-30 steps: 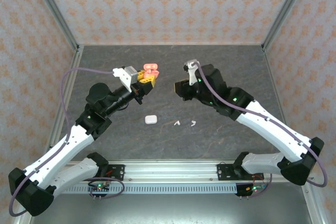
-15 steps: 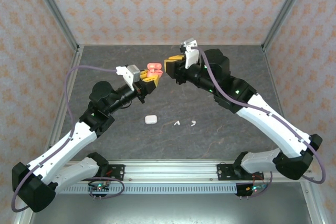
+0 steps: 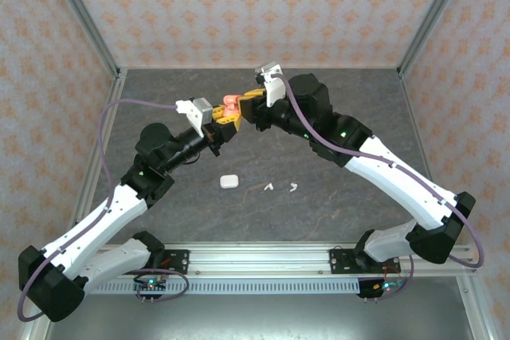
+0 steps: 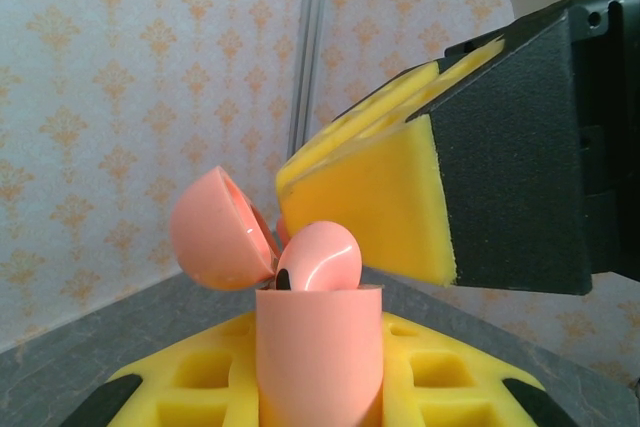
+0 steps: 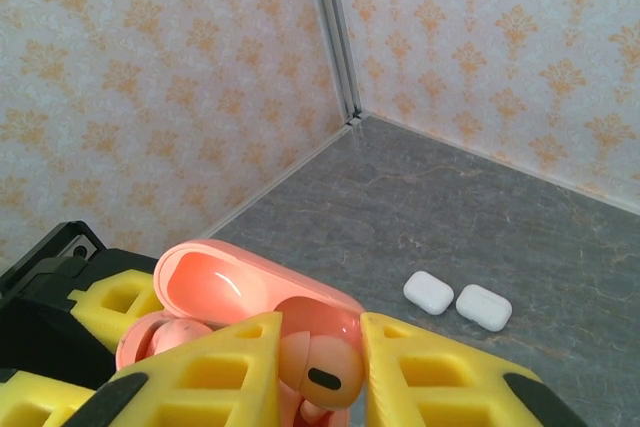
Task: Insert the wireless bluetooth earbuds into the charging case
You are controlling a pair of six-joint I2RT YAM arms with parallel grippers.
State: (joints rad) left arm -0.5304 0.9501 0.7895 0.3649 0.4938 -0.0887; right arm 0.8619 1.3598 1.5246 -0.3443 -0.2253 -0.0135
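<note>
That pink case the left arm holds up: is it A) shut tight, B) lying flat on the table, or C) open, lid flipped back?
C: the pink case stands in the left gripper with its lid swung back, and the right gripper holds a pink earbud at its mouth.

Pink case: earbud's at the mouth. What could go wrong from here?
1. The pink earbud in the right end effector may enter tilted and jam on the pink case rim.
2. The left end effector holds the case aloft, so pushing could twist it.
3. The right finger sits near the open lid and could knock it.
</note>
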